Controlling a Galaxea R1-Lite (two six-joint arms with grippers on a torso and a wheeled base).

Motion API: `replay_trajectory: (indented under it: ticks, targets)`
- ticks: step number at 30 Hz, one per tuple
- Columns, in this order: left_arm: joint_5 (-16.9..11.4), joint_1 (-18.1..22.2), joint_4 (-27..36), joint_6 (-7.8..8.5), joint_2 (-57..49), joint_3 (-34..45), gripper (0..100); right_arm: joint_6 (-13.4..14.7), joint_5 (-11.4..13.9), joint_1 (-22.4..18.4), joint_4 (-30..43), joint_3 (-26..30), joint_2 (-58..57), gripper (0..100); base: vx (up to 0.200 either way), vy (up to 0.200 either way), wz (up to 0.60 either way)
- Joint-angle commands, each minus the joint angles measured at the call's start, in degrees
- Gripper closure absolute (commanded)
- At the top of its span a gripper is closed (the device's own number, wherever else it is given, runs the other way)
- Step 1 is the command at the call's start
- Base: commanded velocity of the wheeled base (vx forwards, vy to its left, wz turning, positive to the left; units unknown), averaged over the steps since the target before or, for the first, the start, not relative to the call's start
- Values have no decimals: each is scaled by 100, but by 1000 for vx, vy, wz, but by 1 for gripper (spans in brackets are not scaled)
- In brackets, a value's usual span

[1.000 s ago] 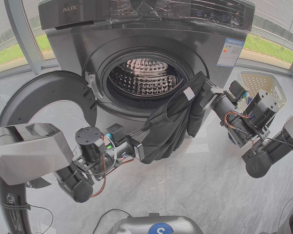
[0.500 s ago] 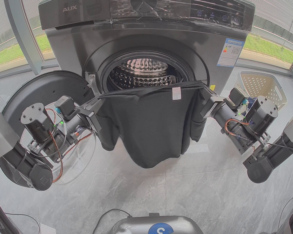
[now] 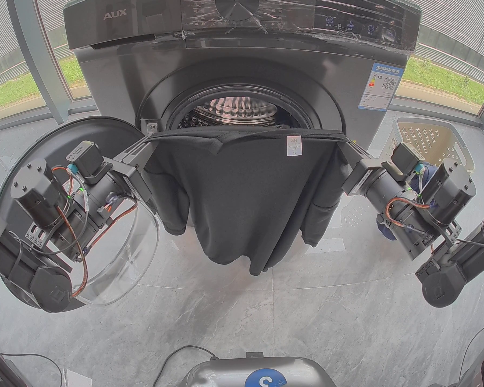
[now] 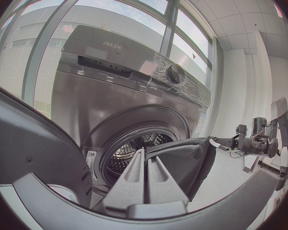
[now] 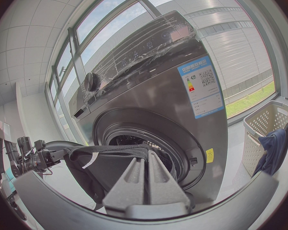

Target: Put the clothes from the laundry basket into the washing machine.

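A black T-shirt (image 3: 247,189) with a white label hangs spread out in front of the washing machine (image 3: 145,76), its top edge level with the lower part of the open drum (image 3: 236,108). My left gripper (image 3: 148,143) is shut on the shirt's left end, and my right gripper (image 3: 345,146) is shut on its right end. In the left wrist view the closed fingers (image 4: 134,176) pinch the shirt (image 4: 182,154) before the drum. The right wrist view shows that gripper (image 5: 147,154) clamped on the shirt (image 5: 112,163). The laundry basket (image 3: 441,135) stands on the floor at the right.
The round machine door (image 3: 64,151) stands swung open to the left, close behind my left arm. A dark blue garment (image 5: 273,150) hangs over the basket's rim (image 5: 262,112). Bare tiled floor (image 3: 274,307) lies in front of the machine.
My left gripper swung left and up from low centre, pulling the bunched shirt out flat. It then rose slightly and moved further left while my right gripper moved right, lifting the shirt's top edge up across the drum opening.
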Motion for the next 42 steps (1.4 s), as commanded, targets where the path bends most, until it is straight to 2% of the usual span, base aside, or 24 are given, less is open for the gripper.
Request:
replay_trajectory:
  ticks: [1, 24, 29, 34, 39, 40, 42]
  targets:
    - [5, 10, -4, -7, -82, 17, 100, -3, -12, 0, -58, 10, -122, 100, 0, 0, 0]
    - [-4, -140, -4, 11, 50, 202, 100, 6, -21, 79, -49, 10, -210, 100, 0, 0, 0]
    - [-4, -597, -4, 2, 164, 237, 100, 67, -47, 387, -58, 115, -78, 100, 0, 0, 0]
    - [-13, -896, 5, -7, 586, -360, 100, 76, -21, 501, -58, 62, 555, 100, 0, 0, 0]
    - [-4, -1318, -4, -15, 858, -809, 100, 103, -21, 844, -67, 62, 959, 100, 0, 0, 0]
    - [-4, -1379, 5, -24, 884, -914, 100, 103, -21, 923, -58, 80, 1047, 0, 0, 0, 0]
    - [-4, -1432, 5, -33, 920, -1143, 100, 111, -12, 993, -58, 124, 1187, 0, 0, 0, 0]
